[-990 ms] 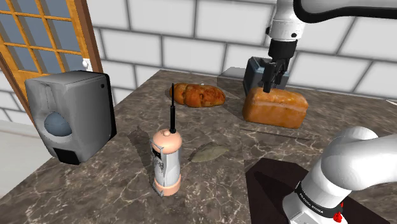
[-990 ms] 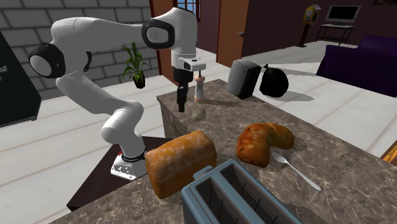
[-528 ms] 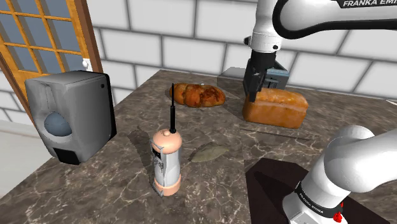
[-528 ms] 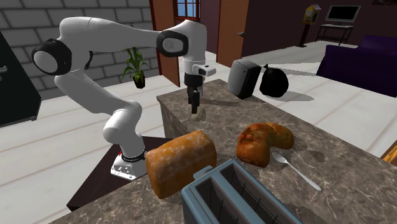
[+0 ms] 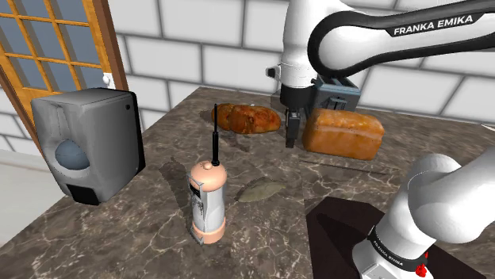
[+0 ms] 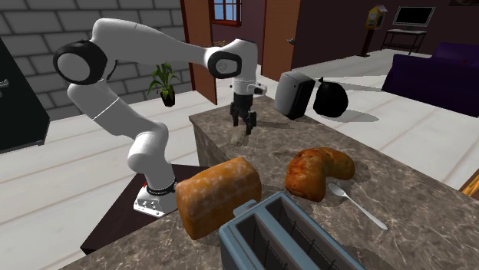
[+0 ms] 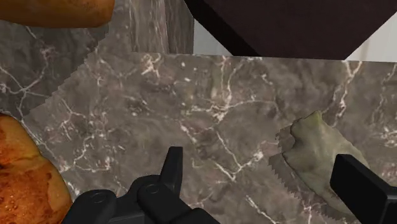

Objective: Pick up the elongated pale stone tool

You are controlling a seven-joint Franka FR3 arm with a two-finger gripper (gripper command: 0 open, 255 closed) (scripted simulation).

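The stone tool (image 5: pixel 260 190) is a flat, pale grey-green, leaf-shaped piece lying on the marble counter (image 5: pixel 159 230), between the handset and the stand. My gripper (image 5: pixel 293 131) hangs above the counter between the pastry and the loaf, farther back than the tool. In the second exterior view the gripper (image 6: pixel 246 123) hovers just over and behind the stone tool (image 6: pixel 238 137). In the wrist view the stone tool (image 7: pixel 310 158) lies by the right finger (image 7: pixel 359 186); the gripper (image 7: pixel 264 181) is open and holds nothing.
A peach handset with a black antenna (image 5: pixel 209 202) stands near the tool. A browned pastry (image 5: pixel 248 117), a bread loaf (image 5: pixel 343 132) and a blue-grey toaster (image 5: pixel 335 93) sit at the back. A grey speaker box (image 5: pixel 91 143) is at the shoulder view's left. A spoon (image 6: pixel 357 205) lies by the pastry.
The arm has swung from above the loaf towards the shoulder view's left and come lower, bringing the open gripper nearer the stone tool. Nothing on the counter has moved.
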